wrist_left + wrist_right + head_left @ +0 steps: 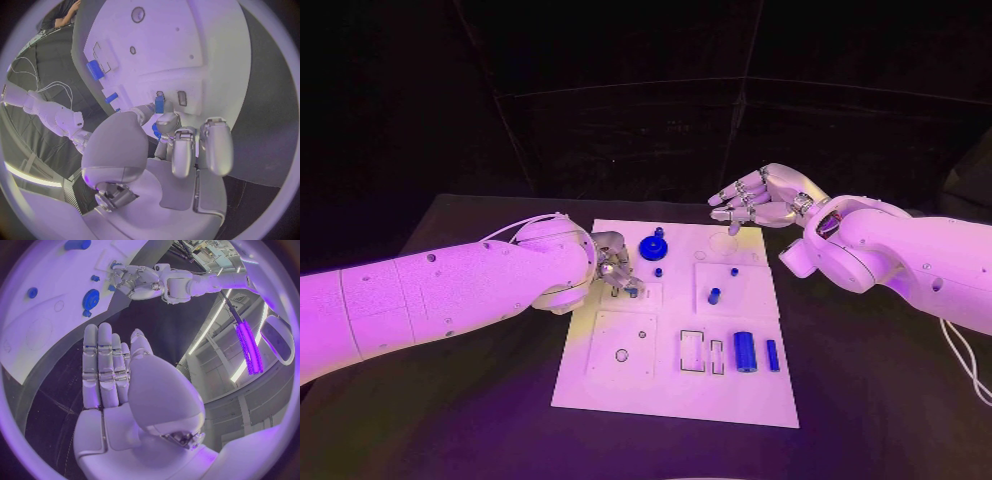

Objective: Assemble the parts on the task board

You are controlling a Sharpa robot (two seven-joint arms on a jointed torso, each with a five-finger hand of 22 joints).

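The white task board [610,385] lies in the middle of the black table. My left hand [606,268] is at the board's left edge and pinches a small blue part [159,105] just above two small rectangular slots [182,97]. My right hand [757,198] hovers over the board's far right corner, fingers stretched out and holding nothing; its straight fingers [106,365] show in the right wrist view. A blue gear [653,248] stands near the board's far edge. A blue peg [714,296] stands mid-board. A blue cylinder [746,352] and a blue bar [772,355] lie at the near right.
Two empty rectangular recesses [692,351] sit beside the cylinder. A round hole [622,355] marks the board's near left panel. Black table [444,420] surrounds the board on every side, and a white cable [966,365] hangs at my right arm.
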